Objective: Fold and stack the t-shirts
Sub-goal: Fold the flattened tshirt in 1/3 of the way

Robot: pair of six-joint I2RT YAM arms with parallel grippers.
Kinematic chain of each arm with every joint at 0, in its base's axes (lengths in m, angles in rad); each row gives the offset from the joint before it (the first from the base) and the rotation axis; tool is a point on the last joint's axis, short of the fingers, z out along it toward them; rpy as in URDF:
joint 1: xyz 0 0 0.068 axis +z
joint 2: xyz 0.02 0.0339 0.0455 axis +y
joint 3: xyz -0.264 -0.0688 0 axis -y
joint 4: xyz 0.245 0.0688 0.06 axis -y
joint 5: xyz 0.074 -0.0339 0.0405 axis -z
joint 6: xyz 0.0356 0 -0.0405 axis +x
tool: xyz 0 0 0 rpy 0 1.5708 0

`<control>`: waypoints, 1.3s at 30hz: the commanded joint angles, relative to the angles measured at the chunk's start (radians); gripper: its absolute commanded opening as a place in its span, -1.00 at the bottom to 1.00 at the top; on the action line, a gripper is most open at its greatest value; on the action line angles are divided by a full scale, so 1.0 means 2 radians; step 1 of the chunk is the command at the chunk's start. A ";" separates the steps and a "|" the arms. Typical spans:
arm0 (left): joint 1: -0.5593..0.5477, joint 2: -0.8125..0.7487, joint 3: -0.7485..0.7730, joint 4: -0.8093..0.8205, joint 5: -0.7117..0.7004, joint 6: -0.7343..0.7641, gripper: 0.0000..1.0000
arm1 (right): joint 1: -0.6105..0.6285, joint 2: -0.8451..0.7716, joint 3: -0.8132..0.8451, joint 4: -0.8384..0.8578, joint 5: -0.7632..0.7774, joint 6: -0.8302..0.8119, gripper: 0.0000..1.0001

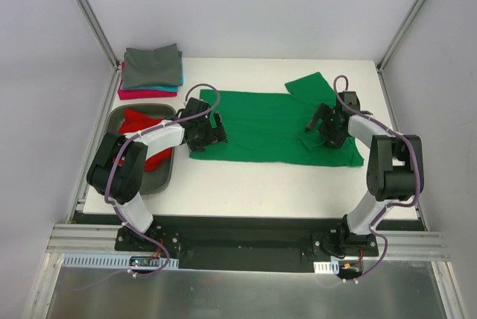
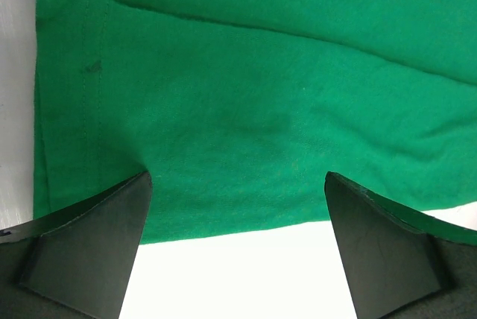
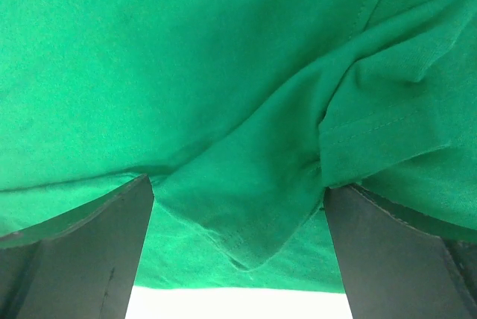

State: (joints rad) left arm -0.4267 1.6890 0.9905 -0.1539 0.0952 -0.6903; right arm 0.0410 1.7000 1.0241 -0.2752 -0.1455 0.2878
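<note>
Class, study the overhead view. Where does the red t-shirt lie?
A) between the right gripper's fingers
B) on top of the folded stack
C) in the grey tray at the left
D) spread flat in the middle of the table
C: the red t-shirt lies crumpled in the tray at the table's left edge.
</note>
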 commanded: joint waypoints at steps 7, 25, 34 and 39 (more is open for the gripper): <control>0.000 0.009 -0.022 0.008 -0.022 0.018 0.98 | 0.003 0.081 0.127 0.061 -0.005 0.049 0.92; 0.002 -0.037 -0.033 0.006 0.001 0.039 0.98 | 0.010 0.084 0.259 -0.054 0.030 -0.061 0.93; 0.002 -0.054 0.016 0.006 0.018 0.051 0.98 | 0.009 0.051 0.156 -0.054 0.026 -0.084 0.92; 0.003 -0.002 0.060 0.006 0.028 0.053 0.98 | 0.009 0.124 0.214 -0.049 0.012 -0.073 0.92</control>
State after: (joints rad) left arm -0.4244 1.6268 1.0336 -0.1402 0.1249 -0.6132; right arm 0.0597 1.8606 1.3506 -0.3912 -0.1017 0.1520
